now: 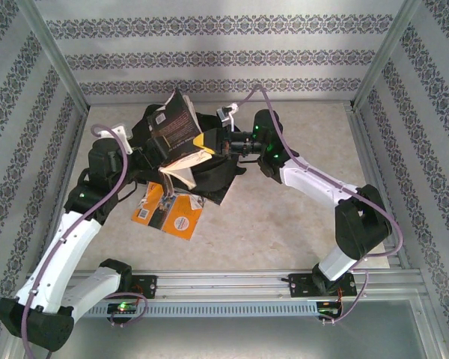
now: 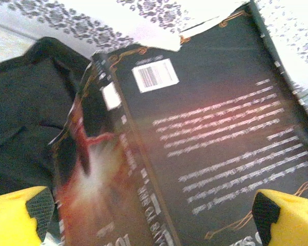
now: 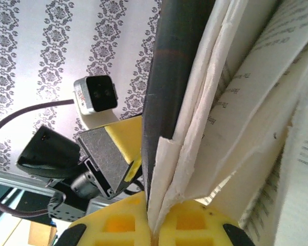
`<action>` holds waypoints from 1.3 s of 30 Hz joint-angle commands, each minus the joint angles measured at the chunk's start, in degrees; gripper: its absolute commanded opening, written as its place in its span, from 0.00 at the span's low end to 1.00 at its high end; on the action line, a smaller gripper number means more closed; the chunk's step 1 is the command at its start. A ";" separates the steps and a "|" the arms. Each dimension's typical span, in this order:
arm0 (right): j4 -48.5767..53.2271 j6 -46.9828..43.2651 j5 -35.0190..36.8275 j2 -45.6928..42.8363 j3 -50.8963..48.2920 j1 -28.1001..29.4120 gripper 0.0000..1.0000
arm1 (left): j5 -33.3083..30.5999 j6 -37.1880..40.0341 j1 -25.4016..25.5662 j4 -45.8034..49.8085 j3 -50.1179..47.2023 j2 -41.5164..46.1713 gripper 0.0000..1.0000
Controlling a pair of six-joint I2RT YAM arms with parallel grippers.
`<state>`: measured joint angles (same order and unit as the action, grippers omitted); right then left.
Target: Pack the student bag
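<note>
The student bag [image 1: 213,176] lies black and crumpled at mid-table, and its fabric fills the left of the left wrist view [image 2: 20,118]. Above it, a black paperback [image 1: 176,123] hangs tilted and open, its pages fanning downward. My right gripper [image 1: 209,142] is shut on the book's dark cover [image 3: 167,77] and a few pages, pinched between the yellow fingers [image 3: 153,233]. My left gripper [image 1: 142,153] stands wide open beside the book. Its back cover with a barcode [image 2: 210,128] lies between the fingertips [image 2: 154,220] without touching either pad.
One orange booklet lies on the table just in front of the bag. Patterned walls and metal frame posts enclose the table; an aluminium rail [image 1: 232,284] runs along the near edge. The left gripper's finger [image 3: 105,151] and camera [image 3: 95,95] are close to the book.
</note>
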<state>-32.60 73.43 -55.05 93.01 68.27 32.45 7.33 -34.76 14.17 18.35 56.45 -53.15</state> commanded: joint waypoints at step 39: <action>21.85 -22.67 13.45 -8.76 -4.30 0.10 0.88 | 23.33 -30.34 -5.21 -51.07 -14.14 -5.90 0.00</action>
<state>-17.98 56.64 -44.60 84.09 61.14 32.03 27.86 -66.06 8.93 -23.64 41.91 -60.47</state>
